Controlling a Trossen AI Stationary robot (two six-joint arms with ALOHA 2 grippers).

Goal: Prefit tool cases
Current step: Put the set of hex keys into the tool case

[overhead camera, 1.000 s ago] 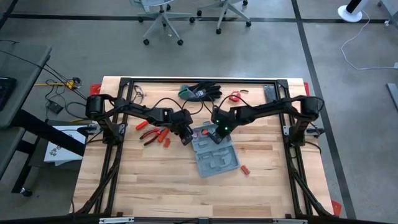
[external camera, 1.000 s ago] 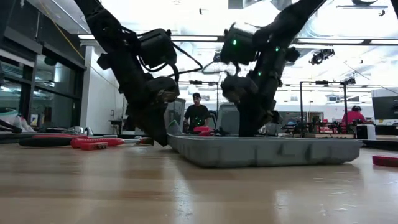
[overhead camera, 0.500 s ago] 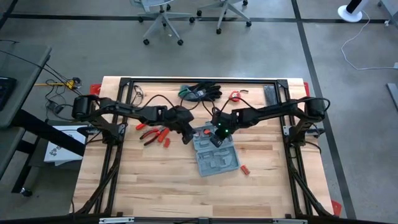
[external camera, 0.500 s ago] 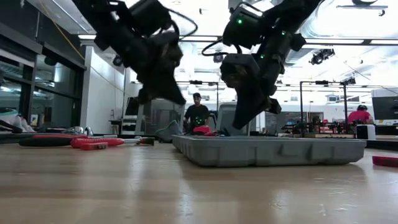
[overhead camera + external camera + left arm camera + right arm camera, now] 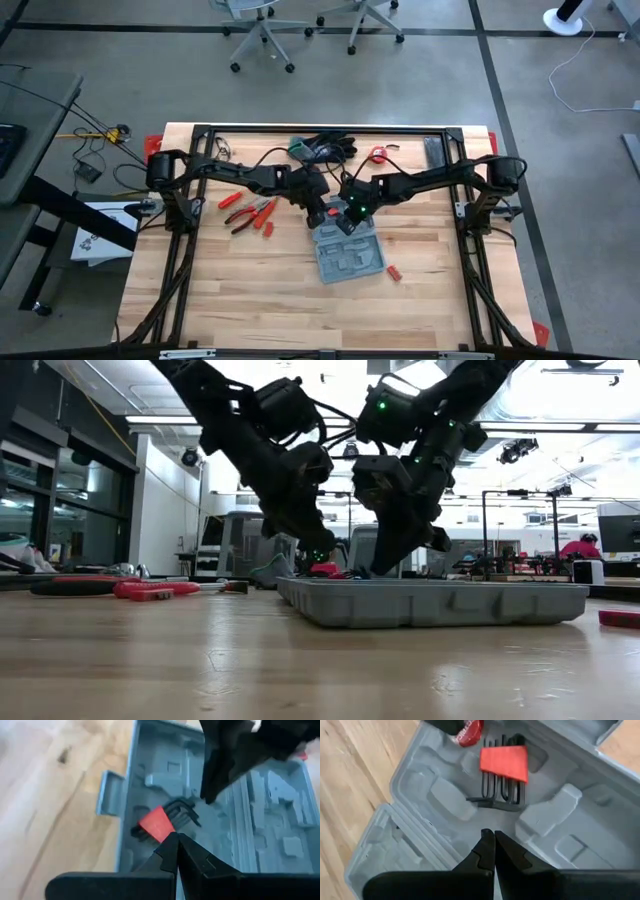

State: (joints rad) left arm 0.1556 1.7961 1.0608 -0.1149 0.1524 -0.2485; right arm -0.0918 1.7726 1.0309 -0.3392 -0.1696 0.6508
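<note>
Tool case: I see the grey-blue tool case [image 5: 346,246] lying open and flat on the wooden surface [image 5: 250,290], roughly at its middle; I place everything else from this case.
Case contents: in the half of the case nearer the back rail sits a set of dark hex keys in a red holder [image 5: 504,764], lying in a moulded recess; the same red holder shows in the left wrist view [image 5: 158,824]. The other recesses I can see hold nothing, though part of the case is hidden under the arms.
Left pincer: my left pincer [image 5: 176,845] hangs over the back half of the case, just above the hex key set, fingers clenched together on nothing.
Right pincer: my right pincer [image 5: 493,842] also hangs over the case's back half, close to the left one, clenched with nothing between its fingers.
Beside the case: red-handled pliers [image 5: 247,214] lie well to the left of the case; a small red piece [image 5: 393,271] lies just beside its front right corner.
Behind the case: black-and-green gloves [image 5: 318,147] and a small red item [image 5: 377,154] lie near the back rail; a dark flat bar [image 5: 431,150] lies further right.
Beyond the surface: from the low view, a person [image 5: 577,547] sits far off in the room.
</note>
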